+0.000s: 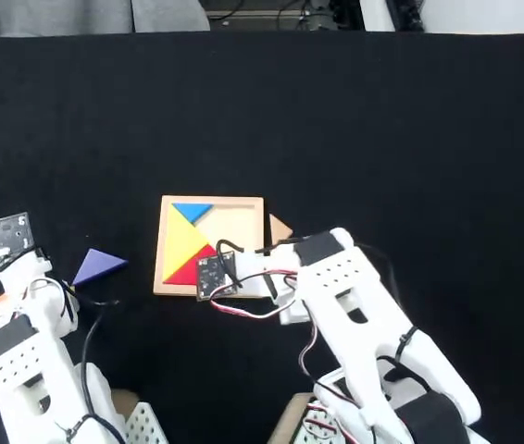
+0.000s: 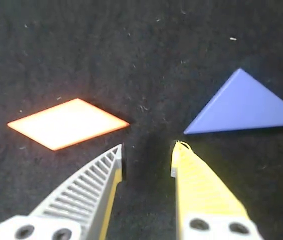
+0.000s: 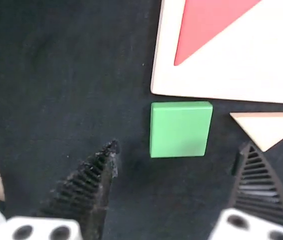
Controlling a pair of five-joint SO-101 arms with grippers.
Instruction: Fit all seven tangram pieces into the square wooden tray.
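- Seemingly the step in hand is picking up the green square (image 3: 181,129), which lies on the black cloth just outside the tray (image 3: 241,75), near the corner that holds the red triangle (image 3: 206,25).
- The right gripper (image 3: 179,149) hangs over it with its jaws spread wide, one on either side, holding nothing.
- Come straight down and close on two opposite flat sides; a corner grip would likely twist the piece.
- One finger (image 3: 249,165) stands close to the pale wooden triangle (image 3: 266,129), so keep off its tip.
- In the high view the tray (image 1: 240,225) sits at centre frame, its right half bare: room for the square.
- The left gripper (image 2: 149,149) is narrowly parted and empty, between the orange parallelogram (image 2: 69,123) and the violet triangle (image 2: 246,107).
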